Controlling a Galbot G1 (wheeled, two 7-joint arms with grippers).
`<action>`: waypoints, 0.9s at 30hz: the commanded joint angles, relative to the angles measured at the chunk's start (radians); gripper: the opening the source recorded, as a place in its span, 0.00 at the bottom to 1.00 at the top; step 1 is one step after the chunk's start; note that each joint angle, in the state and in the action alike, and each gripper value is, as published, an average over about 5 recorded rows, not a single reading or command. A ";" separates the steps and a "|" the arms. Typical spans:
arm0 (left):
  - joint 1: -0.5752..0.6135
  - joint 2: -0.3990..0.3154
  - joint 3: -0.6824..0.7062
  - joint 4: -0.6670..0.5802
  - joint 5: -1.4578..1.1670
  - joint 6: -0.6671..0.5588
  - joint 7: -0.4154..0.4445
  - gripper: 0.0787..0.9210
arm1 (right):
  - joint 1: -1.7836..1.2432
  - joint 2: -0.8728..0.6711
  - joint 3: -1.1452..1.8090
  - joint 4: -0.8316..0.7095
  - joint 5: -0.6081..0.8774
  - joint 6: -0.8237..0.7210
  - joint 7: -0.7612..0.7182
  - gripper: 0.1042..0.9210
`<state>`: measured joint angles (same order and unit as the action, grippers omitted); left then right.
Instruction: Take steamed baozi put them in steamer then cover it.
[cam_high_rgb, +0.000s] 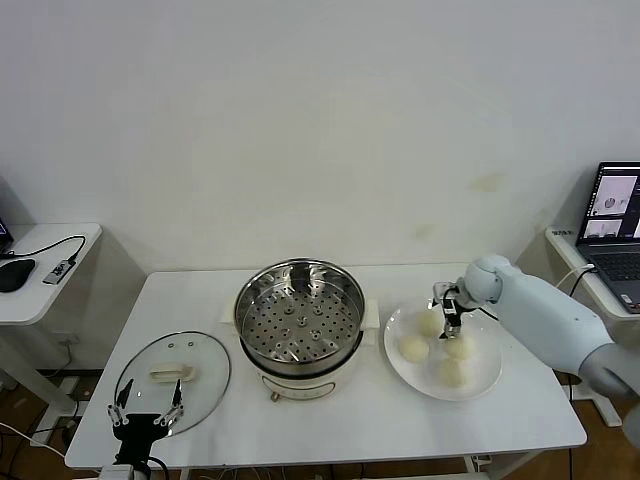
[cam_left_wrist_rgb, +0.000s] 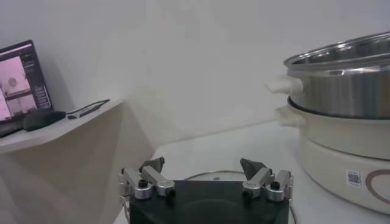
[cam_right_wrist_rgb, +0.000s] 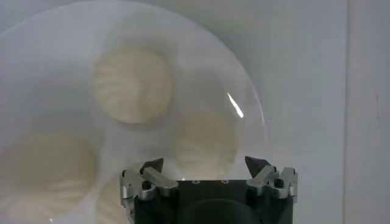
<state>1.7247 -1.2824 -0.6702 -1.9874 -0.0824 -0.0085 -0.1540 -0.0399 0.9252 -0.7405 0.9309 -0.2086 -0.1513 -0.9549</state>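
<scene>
Four cream-white baozi lie on a white plate (cam_high_rgb: 482, 378) at the right: one at the back (cam_high_rgb: 430, 323), one at the left (cam_high_rgb: 414, 348), one at the right (cam_high_rgb: 462, 347) and one at the front (cam_high_rgb: 452, 372). My right gripper (cam_high_rgb: 447, 320) hangs low over the plate. In the right wrist view it (cam_right_wrist_rgb: 204, 164) is open, with a baozi (cam_right_wrist_rgb: 204, 140) between its spread fingertips and not touching them. The steamer (cam_high_rgb: 300, 315) stands uncovered mid-table with its perforated tray bare. My left gripper (cam_high_rgb: 147, 410) is open at the table's front left.
A clear glass lid (cam_high_rgb: 172, 380) with a cream handle lies flat left of the steamer, its rim (cam_left_wrist_rgb: 213, 175) just beyond my left gripper (cam_left_wrist_rgb: 203, 165). The steamer (cam_left_wrist_rgb: 341, 91) rises close by. Side tables with a laptop (cam_high_rgb: 612, 225) and cables flank the table.
</scene>
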 joint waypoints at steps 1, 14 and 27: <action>0.000 0.001 -0.002 -0.001 0.001 0.000 0.000 0.88 | 0.002 0.017 -0.001 -0.025 -0.004 0.003 0.004 0.75; 0.004 0.002 -0.007 -0.005 0.005 -0.002 -0.001 0.88 | 0.025 0.008 -0.015 -0.011 0.008 0.004 -0.022 0.55; 0.003 0.013 0.004 -0.004 0.001 -0.005 0.003 0.88 | 0.279 -0.137 -0.157 0.223 0.203 -0.026 -0.059 0.56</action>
<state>1.7269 -1.2669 -0.6644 -1.9932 -0.0833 -0.0120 -0.1501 0.1695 0.8321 -0.8670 1.0798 -0.0577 -0.1682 -1.0027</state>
